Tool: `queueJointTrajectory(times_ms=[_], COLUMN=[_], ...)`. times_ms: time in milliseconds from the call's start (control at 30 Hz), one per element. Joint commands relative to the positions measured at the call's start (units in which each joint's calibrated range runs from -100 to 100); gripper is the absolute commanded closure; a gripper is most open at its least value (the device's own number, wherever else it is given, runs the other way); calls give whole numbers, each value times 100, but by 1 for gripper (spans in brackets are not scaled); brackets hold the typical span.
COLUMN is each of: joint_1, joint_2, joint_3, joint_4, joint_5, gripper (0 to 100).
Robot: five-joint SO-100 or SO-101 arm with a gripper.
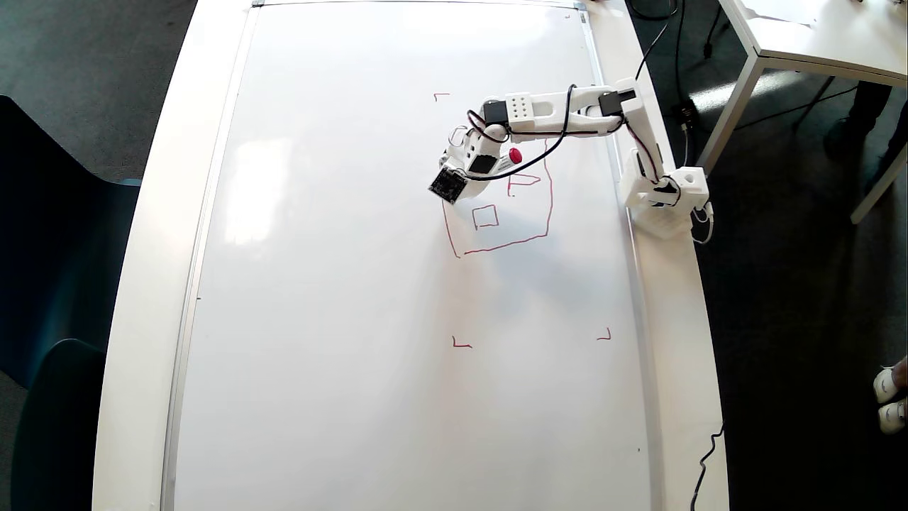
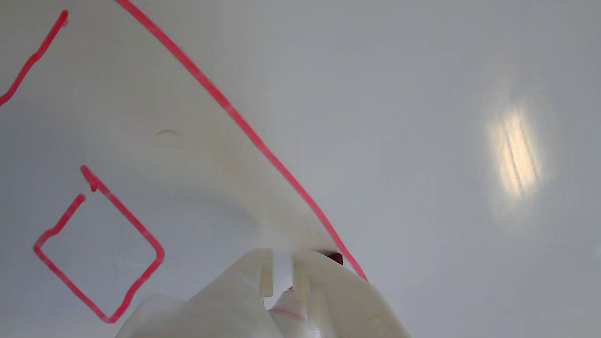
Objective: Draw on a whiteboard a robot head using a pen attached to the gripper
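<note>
The whiteboard [image 1: 340, 298] fills the table top. The robot head [image 1: 550, 206] is a red outline with its left, lower and right sides drawn and one small square and one open, flag-like shape inside. In the wrist view its long line [image 2: 244, 126] runs diagonally down to the pen tip, with one small square [image 2: 141, 230] at the left on the whiteboard [image 2: 422, 141]. My gripper [image 1: 457, 176] hangs over the outline's upper left and is shut on the pen [image 1: 515, 156], whose red end points right. In the wrist view the gripper [image 2: 283, 265] is at the bottom edge, and the pen's dark red tip [image 2: 334, 257] is at the end of the line.
Small red corner marks [image 1: 461, 344] [image 1: 604, 335] [image 1: 441, 94] lie on the board. The arm's base [image 1: 663, 195] sits on the white table rim at the right. Another table [image 1: 816, 35] stands at the upper right, a dark chair [image 1: 42, 284] at the left, a cable [image 1: 709, 461] at the lower right.
</note>
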Motion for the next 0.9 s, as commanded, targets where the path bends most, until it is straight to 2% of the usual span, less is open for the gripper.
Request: queueJointTrajectory(times_ms=[0, 533, 867], joint_1=[-38, -45, -60], joint_2=[15, 15, 241], joint_3=[35, 35, -146], joint_4=[-217, -903, -912], joint_5=[1, 12, 12], gripper=[99, 99, 99])
